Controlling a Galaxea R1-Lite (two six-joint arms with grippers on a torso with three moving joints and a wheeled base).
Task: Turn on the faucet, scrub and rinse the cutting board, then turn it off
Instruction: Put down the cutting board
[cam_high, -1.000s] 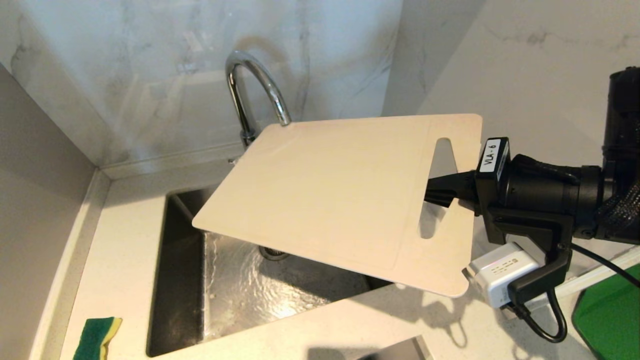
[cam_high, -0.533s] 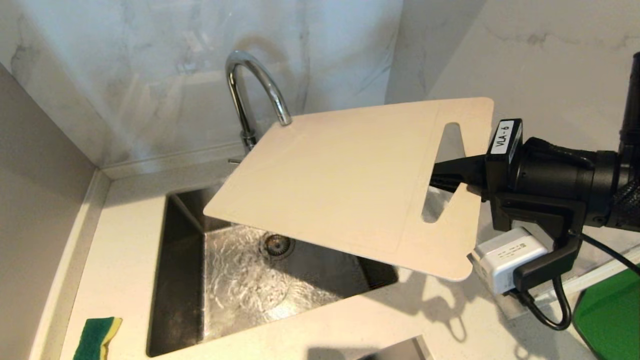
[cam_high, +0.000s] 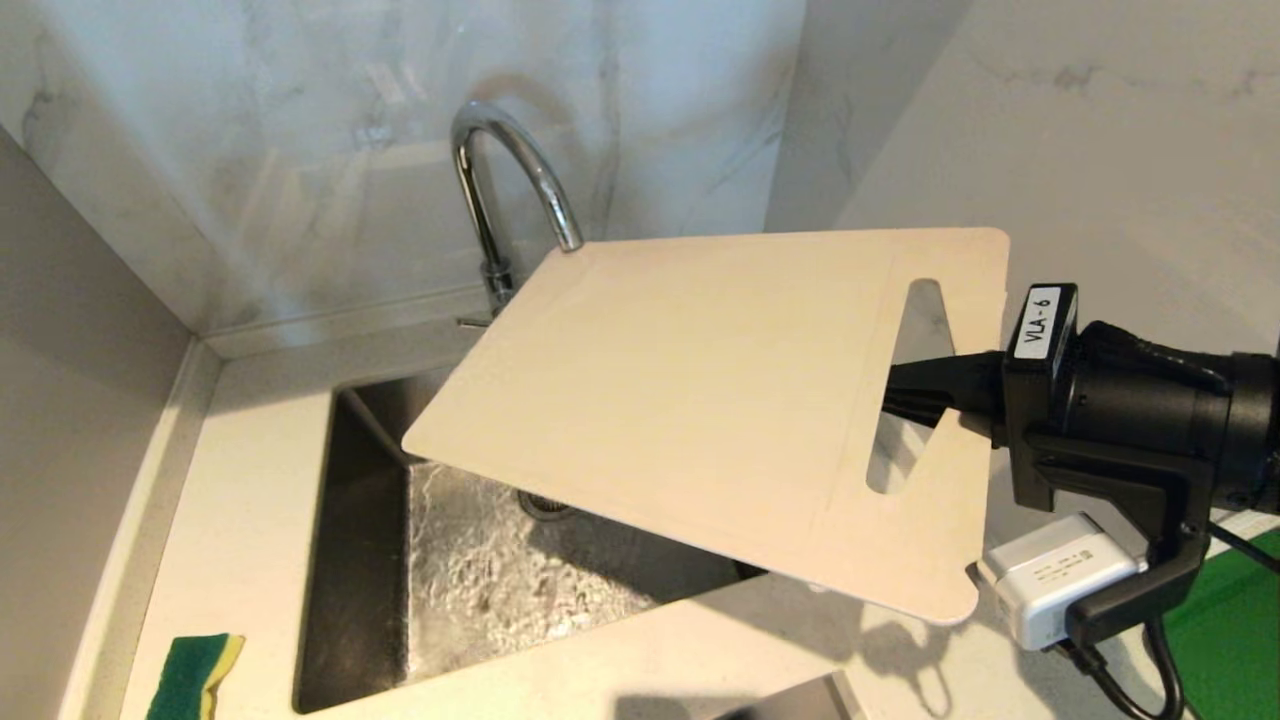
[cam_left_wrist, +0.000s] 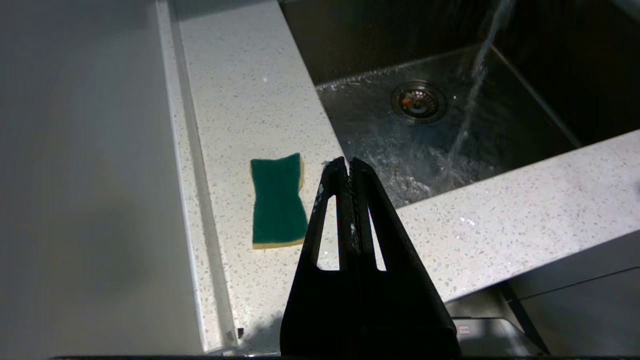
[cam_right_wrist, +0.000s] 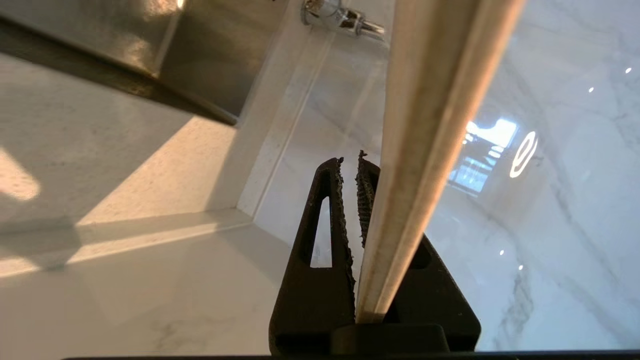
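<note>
The cream-white cutting board (cam_high: 700, 400) hangs tilted over the sink (cam_high: 365, 560), its far corner just under the spout of the chrome faucet (cam_high: 500, 170). My right gripper (cam_high: 900, 395) comes in from the right and is shut on the board's handle end beside the slot. In the right wrist view the board's edge (cam_right_wrist: 430, 125) runs between the fingers of the right gripper (cam_right_wrist: 351, 165), with the faucet's lever (cam_right_wrist: 340, 19) beyond. Water (cam_left_wrist: 475, 80) streams into the basin. My left gripper (cam_left_wrist: 348, 162) is shut and empty, parked above the counter's front edge.
A green-and-yellow sponge (cam_high: 195, 675) (cam_left_wrist: 277, 200) lies on the counter left of the sink. Marble walls close in behind and on the right. A green object (cam_high: 1230, 620) sits at the right edge. The drain (cam_left_wrist: 417, 101) is in the basin floor.
My right gripper raised the cutting board, then lowered it again; the board now sits a little further right. The left arm has not moved.
</note>
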